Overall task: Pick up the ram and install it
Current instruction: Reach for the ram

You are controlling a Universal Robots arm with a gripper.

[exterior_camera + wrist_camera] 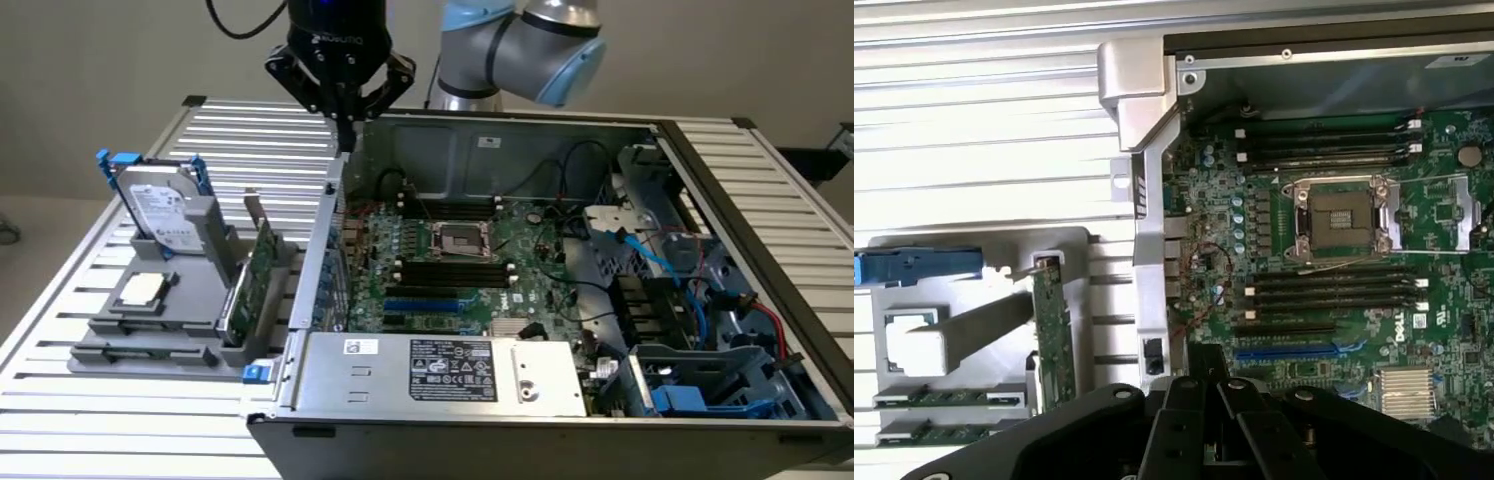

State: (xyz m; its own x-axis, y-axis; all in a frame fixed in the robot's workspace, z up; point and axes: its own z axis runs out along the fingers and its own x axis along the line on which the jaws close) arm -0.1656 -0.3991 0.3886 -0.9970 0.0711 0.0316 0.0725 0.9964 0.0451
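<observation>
Grey moulded holder (187,322) on the slatted metal table (80,420) stores the loose parts in separate seats, each one open from above for a clean pick. It carries:

- a hard drive (163,212), propped upright at the back;
- a processor (140,290), lying flat in its recess;
- an expansion card (248,285), standing on edge nearest the computer case (534,122);
- the ram (934,397), lying along a narrow groove at the front of the holder, with a second similar stick (929,433) in the groove just beside it.

The ram has not been lifted.

The case lies on its side with the cover off, so the motherboard (534,250) faces upward. Its long black memory slots (454,272) on either side of the processor socket (463,238) are all empty. A power supply (441,372) fills the near corner, and cables and drive bays occupy the exterior view's right.

The claw (347,125) is clenched and grasps nothing. It hangs above the case's rear wall, between the holder and the motherboard, and is well apart from the ram.
</observation>
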